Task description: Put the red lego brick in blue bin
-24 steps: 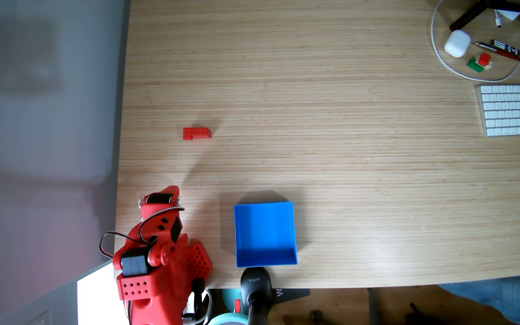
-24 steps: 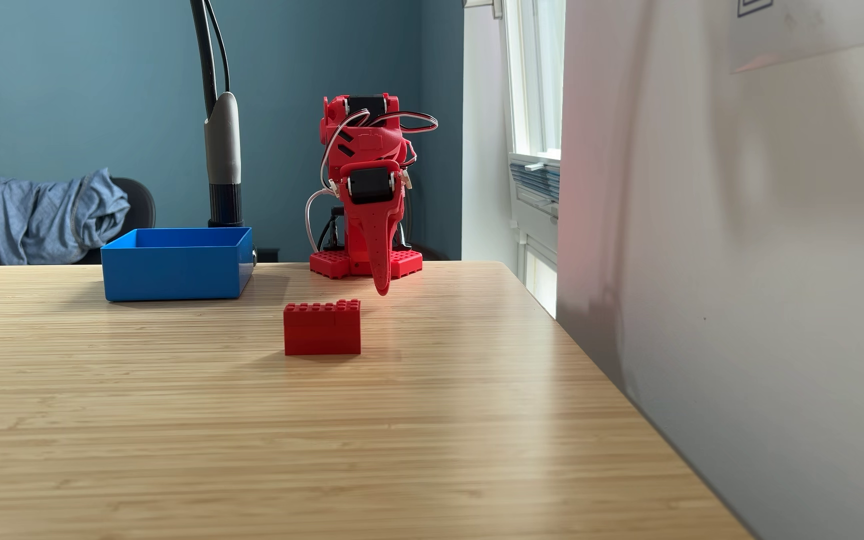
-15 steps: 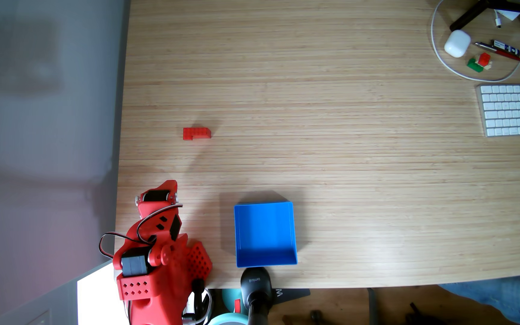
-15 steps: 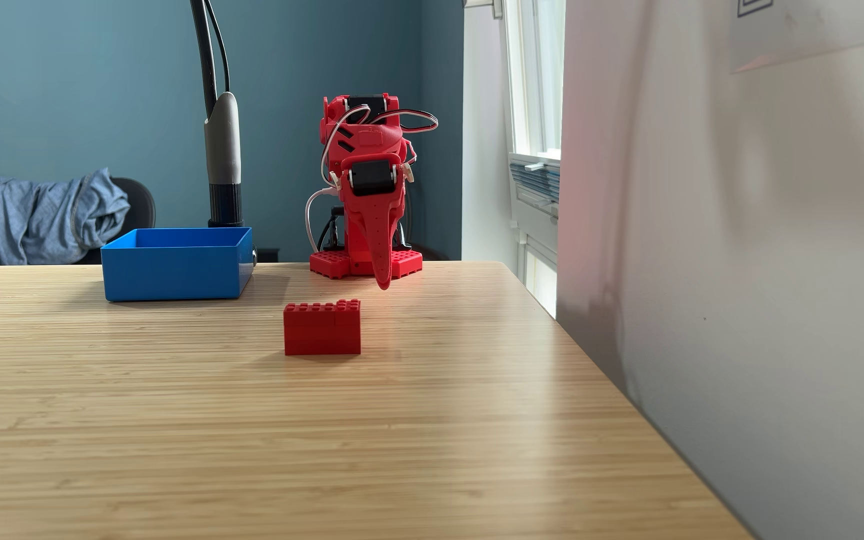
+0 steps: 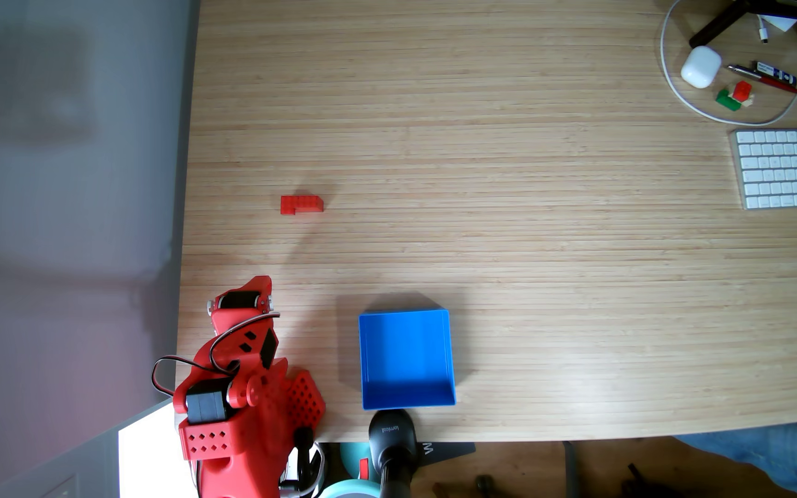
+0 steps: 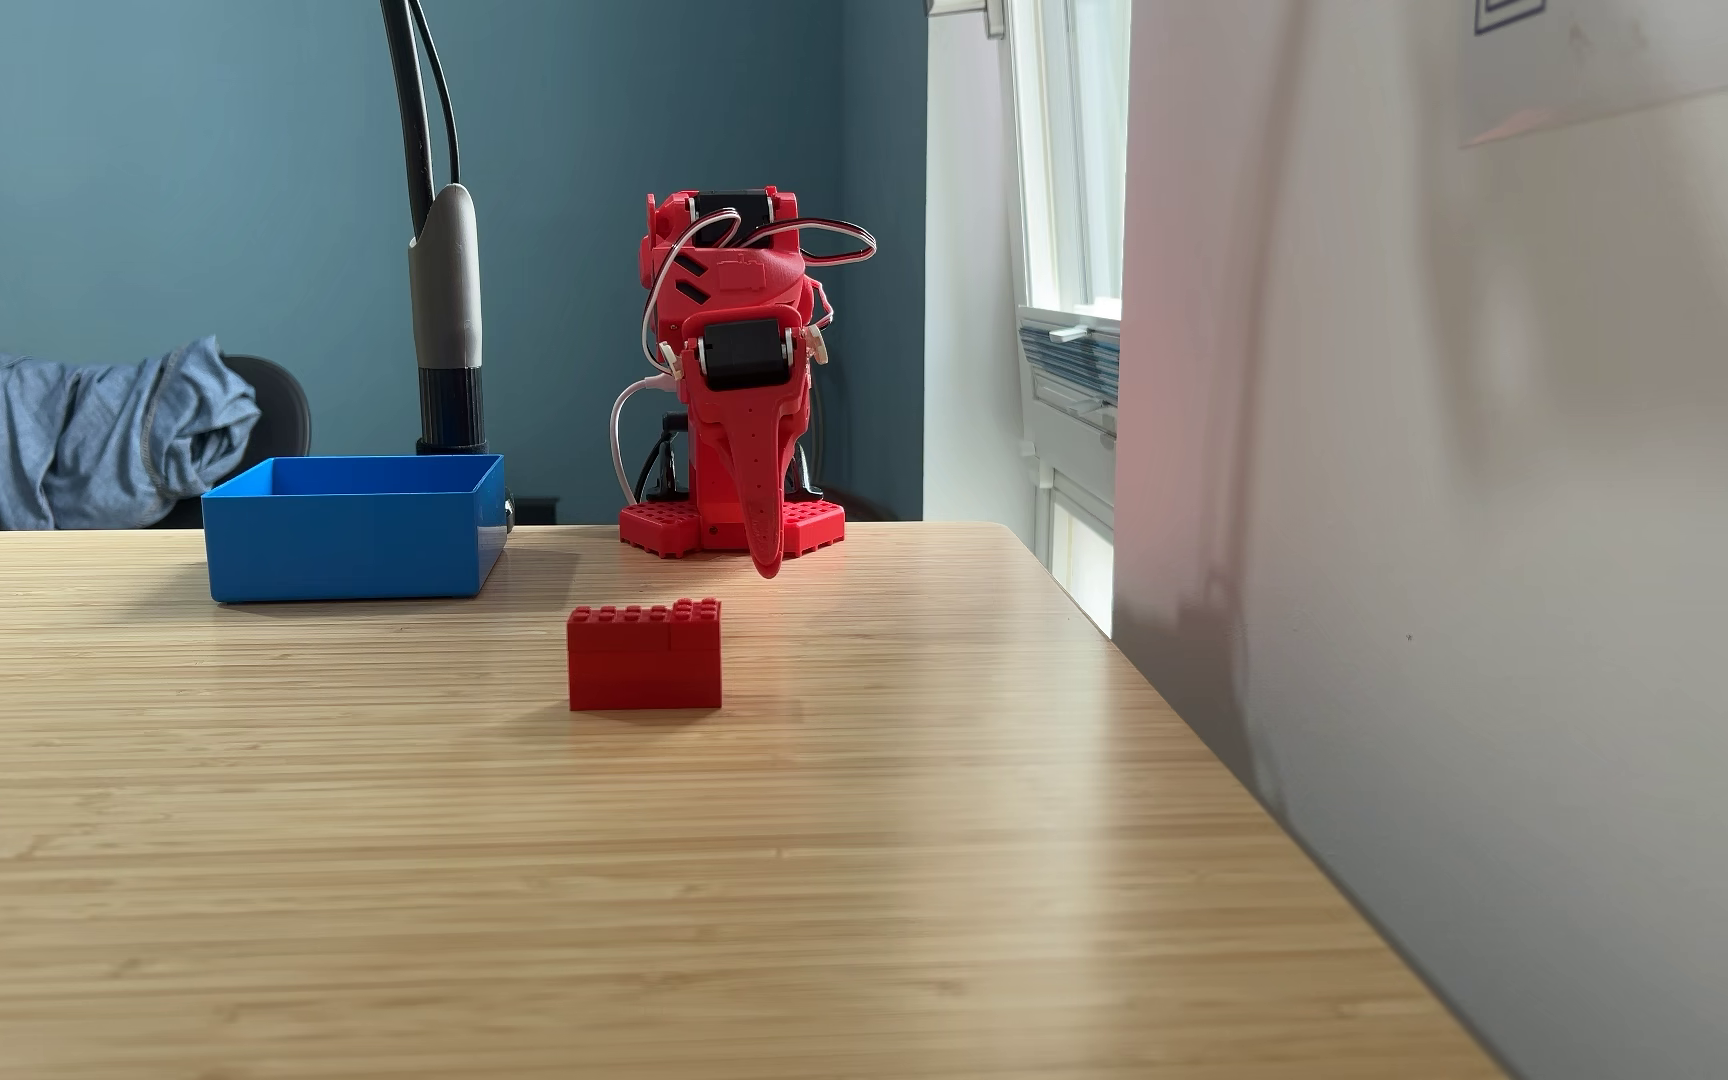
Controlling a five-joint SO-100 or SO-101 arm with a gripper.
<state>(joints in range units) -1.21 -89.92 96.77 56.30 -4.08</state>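
Gripper (image 6: 767,566) tip lifted slightly since 0.8 s ago, fingers together, empty. Red lego brick (image 5: 301,204) unmoved near desk (image 5: 530,239) left edge, well apart. Blue bin (image 5: 452,359) empty. Reach starting.

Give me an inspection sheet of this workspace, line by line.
Surface: pale wooden table, bare in the middle.
Job's things: red lego brick stands alone on the wood, studs up; blue bin sits apart from it, nothing seen inside.
Clutter: at the far corner in the top-down fixed view, white keyboard, white earbud case, pens, small red-green-cream block cluster.
Hand: the hand hangs near the arm's base, short of the brick, fingers together, holding nothing.
Cables: white cable loops round the clutter; servo wires on the arm.
Surroundings: grey wall, window, chair with blue garment.
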